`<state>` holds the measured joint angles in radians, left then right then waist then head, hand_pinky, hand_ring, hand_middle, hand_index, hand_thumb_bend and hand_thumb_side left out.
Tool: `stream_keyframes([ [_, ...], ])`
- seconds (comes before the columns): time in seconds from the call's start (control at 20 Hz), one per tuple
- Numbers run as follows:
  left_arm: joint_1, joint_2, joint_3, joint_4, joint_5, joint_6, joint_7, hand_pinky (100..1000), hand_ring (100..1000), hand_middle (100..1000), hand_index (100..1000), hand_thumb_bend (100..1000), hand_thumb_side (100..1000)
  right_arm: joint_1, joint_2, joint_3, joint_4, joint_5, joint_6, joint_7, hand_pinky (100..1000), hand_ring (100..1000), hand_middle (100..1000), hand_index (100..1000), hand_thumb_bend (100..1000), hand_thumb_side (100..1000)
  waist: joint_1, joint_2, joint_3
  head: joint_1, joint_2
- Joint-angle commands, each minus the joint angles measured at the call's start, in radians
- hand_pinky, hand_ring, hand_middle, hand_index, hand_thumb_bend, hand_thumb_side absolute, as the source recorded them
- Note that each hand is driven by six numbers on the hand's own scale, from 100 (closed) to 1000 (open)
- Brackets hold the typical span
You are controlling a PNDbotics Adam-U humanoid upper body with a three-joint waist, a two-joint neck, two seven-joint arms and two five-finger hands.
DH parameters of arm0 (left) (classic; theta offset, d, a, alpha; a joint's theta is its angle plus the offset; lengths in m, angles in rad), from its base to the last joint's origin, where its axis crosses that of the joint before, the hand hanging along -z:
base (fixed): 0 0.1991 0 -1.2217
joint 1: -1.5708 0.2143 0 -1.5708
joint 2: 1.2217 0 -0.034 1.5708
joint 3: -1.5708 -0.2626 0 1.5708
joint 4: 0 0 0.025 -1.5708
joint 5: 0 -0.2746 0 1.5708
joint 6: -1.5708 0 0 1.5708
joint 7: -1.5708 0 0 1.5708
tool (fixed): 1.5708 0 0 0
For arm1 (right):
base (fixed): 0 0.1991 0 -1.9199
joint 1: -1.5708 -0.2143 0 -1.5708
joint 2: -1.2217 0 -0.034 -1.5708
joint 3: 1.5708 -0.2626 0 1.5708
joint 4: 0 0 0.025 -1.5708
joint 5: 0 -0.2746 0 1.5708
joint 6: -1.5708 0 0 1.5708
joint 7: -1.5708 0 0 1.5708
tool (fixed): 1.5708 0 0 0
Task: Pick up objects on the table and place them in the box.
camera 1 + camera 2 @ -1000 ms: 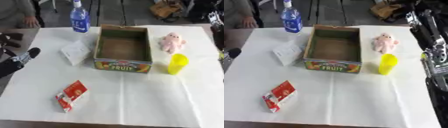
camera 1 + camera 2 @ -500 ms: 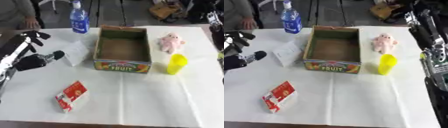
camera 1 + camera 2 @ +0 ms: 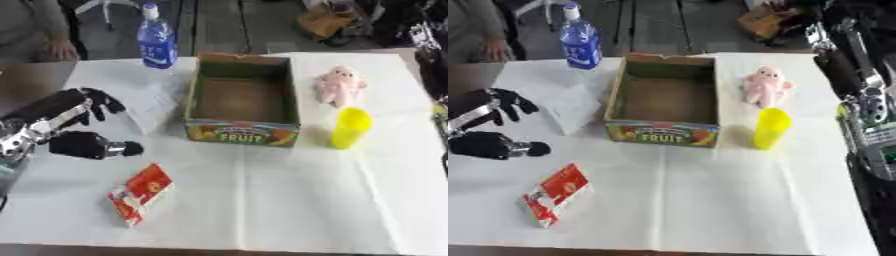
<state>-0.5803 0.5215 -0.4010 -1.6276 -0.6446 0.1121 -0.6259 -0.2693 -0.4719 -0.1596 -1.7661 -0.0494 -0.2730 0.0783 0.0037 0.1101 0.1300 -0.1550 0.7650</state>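
L hand (image 3: 66, 125) open, fingers spread, holding nothing | red carton (image 3: 140, 194) lying flat just below it, well left of box (image 3: 242, 95) | lower over carton, wrap across narrow sides before lifting.

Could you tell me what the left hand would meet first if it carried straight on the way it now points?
The left hand points right, toward the clear packet lying just left of the box. It would probably meet the packet first, then the box wall, though the hand is well above the table.
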Motion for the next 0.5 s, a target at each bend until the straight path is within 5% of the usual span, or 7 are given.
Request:
stream_keyframes([
  [0.05, -0.030, 0.003, -0.022, -0.002, 0.022, -0.040, -0.090, 616, 682, 705, 833, 1000, 763, -0.013, -0.026, -0.003, -0.013, -0.007, -0.002, 0.002, 654, 697, 771, 901, 100, 732, -0.001, -0.018, -0.002, -0.003, 0.005],
  [0.5, -0.052, -0.025, -0.045, 0.036, 0.008, -0.091, -0.226, 629, 689, 709, 830, 1000, 743, -0.012, -0.024, -0.003, -0.013, -0.010, -0.001, 0.002, 653, 695, 771, 901, 100, 734, 0.000, -0.019, -0.006, -0.010, 0.005],
])
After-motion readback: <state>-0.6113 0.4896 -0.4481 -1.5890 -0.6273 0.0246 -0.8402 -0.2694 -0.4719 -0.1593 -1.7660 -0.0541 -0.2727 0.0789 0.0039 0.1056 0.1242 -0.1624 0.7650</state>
